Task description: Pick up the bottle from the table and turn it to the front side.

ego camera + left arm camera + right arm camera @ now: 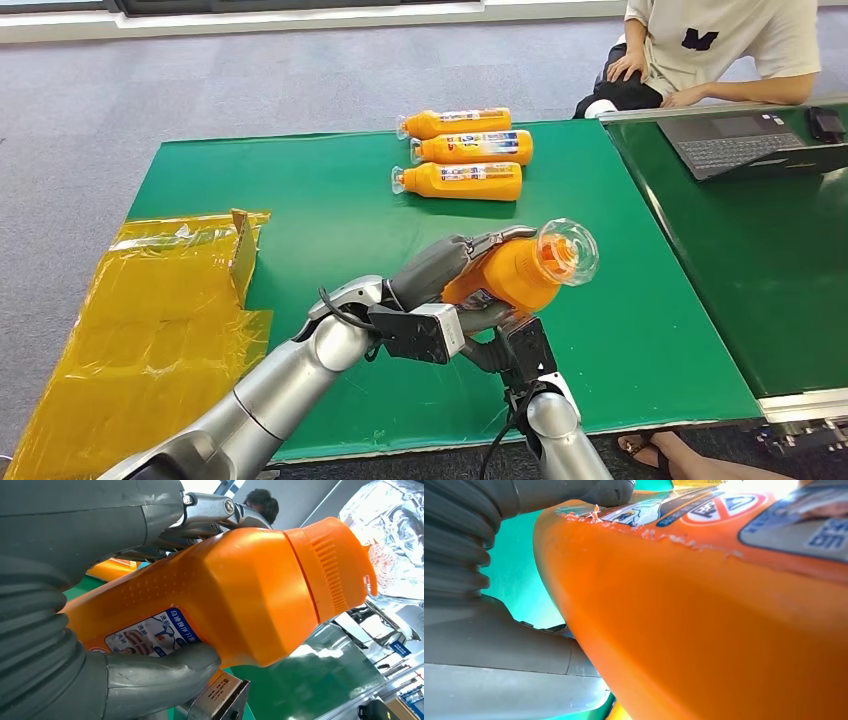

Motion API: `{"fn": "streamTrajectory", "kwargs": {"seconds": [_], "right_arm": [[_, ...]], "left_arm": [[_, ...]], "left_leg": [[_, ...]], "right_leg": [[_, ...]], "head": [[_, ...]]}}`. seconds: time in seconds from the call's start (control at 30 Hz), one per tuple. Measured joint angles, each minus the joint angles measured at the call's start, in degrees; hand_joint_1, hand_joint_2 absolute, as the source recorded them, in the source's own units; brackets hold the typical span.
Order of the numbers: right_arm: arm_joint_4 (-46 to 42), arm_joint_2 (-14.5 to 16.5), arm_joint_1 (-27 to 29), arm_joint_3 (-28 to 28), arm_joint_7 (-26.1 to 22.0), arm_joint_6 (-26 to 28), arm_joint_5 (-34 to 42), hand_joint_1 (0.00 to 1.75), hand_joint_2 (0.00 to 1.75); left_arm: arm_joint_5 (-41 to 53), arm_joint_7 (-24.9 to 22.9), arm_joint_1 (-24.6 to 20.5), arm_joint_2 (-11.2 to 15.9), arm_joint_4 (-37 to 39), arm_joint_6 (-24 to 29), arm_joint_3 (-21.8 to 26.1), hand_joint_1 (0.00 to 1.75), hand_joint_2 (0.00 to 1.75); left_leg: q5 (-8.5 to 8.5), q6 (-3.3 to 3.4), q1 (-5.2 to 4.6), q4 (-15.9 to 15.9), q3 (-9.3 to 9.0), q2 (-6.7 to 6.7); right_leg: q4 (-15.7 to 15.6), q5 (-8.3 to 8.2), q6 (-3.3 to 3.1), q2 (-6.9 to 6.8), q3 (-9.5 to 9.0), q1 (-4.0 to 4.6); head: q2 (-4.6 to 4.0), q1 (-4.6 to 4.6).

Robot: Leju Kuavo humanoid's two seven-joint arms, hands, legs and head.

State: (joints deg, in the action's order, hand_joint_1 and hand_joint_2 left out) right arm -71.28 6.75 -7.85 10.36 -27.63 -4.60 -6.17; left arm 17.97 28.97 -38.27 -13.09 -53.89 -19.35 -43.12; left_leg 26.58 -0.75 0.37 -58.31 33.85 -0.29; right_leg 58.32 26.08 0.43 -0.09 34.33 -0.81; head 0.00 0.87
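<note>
The orange bottle (pixel 520 270) is held up above the green table (pixel 320 200), near its front edge, lying tilted with its clear cap (pixel 568 250) pointing up and away to the right. The left robot hand (pixel 445 270) wraps around the bottle's body: in the left wrist view its thick grey thumb (pixel 160 672) presses the labelled face while the metal-jointed fingers (pixel 210 510) curl over the opposite side. The right robot hand (pixel 515 350) sits below the bottle, and in the right wrist view its thumb (pixel 609 490) rests on the label edge with the bottle's base against the hand, so both hands grip it.

The label (pixel 150 637) in the left wrist view is blue and white with Chinese characters too small to read surely; the right wrist view shows a red-and-white emblem (pixel 724 505), blurred.

Three more orange bottles (pixel 465 152) lie side by side on the table's far part, caps to the left. A yellow plastic sheet (pixel 150 320) lies at the left edge. A person (pixel 720 50) sits beyond a laptop (pixel 750 140).
</note>
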Motion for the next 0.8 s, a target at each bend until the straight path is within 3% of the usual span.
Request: {"fn": "streamTrajectory", "kwargs": {"seconds": [0.67, 0.7, 0.77, 0.8], "right_arm": [[0.0, 0.0, 0.2, 0.0, 0.0, -0.2, -0.4, 1.75, 1.75], [0.0, 0.0, 0.2, 0.0, 0.0, -0.2, -0.4, 1.40, 1.75], [0.0, 0.0, 0.3, 0.0, 0.0, -0.2, -0.6, 0.53, 1.75], [0.0, 0.0, 0.3, 0.0, 0.1, 0.0, -0.7, 0.09, 1.31]], "left_arm": [[-1.3, 0.2, -0.4, 0.0, 0.9, -1.6, 0.1, 1.75, 1.75], [-1.3, 0.2, -0.4, 0.0, 0.9, -1.6, 0.1, 1.75, 1.75], [-1.3, 0.2, -0.4, 0.0, 1.0, -1.6, 0.1, 1.75, 1.75], [-1.3, 0.2, -0.3, 0.0, 1.0, -1.5, 0.1, 1.75, 1.75]], "left_leg": [[0.00, 0.00, 0.00, 0.0, 0.01, -0.01], [0.00, 0.00, 0.00, 0.0, 0.01, -0.02], [0.00, 0.00, 0.00, 0.0, 0.01, -0.02], [0.00, 0.00, 0.00, 0.0, 0.01, -0.02]], "right_leg": [[0.0, 0.00, 0.00, -0.02, 0.00, 0.00], [0.0, 0.00, 0.00, -0.02, 0.00, 0.00], [0.0, 0.00, 0.00, -0.03, 0.00, 0.00], [0.0, 0.00, 0.00, -0.03, 0.00, 0.00]], "head": [[0.00, 0.00], [0.00, 0.00], [0.00, 0.00], [0.00, 0.00]]}}
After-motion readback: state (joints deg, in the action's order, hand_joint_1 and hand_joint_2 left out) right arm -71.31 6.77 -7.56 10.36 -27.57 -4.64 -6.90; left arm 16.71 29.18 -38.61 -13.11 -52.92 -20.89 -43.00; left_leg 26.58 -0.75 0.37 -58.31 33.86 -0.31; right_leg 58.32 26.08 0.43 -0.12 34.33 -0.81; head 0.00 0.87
